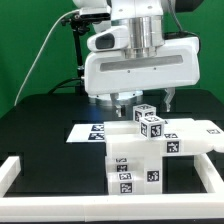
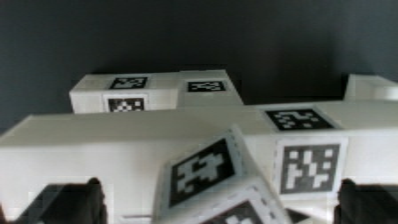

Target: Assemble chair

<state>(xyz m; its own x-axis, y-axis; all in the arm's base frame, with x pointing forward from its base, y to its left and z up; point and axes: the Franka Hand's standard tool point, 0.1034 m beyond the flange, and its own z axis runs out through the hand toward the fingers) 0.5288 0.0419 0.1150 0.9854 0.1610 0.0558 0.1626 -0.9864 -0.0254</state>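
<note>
In the exterior view you see the white robot arm's two-finger gripper (image 1: 143, 101) hanging low over the middle of the black table (image 1: 40, 125), its fingers spread apart with nothing between them. Just below it stands the chair, a cluster of glossy white blocky plastic parts (image 1: 140, 155) with black-and-white square tags. A small tagged cube (image 1: 150, 121) sits tilted on top of the stack, directly under the fingers but not clamped by them. A flat white panel (image 1: 195, 135) reaches out toward the exterior view's right. Behind the stack, toward the exterior view's left, the thin flat white marker board (image 1: 85, 131) lies on the table. A white border rail (image 1: 15, 172) runs along the near edge of the table.

In the wrist view you look down on the same white parts (image 2: 107, 140). The tilted cube (image 2: 210, 170) lies between the two dark fingertips (image 2: 63, 205), which stand well apart on either side. A separate tagged white block (image 2: 151, 92) lies beyond.
</note>
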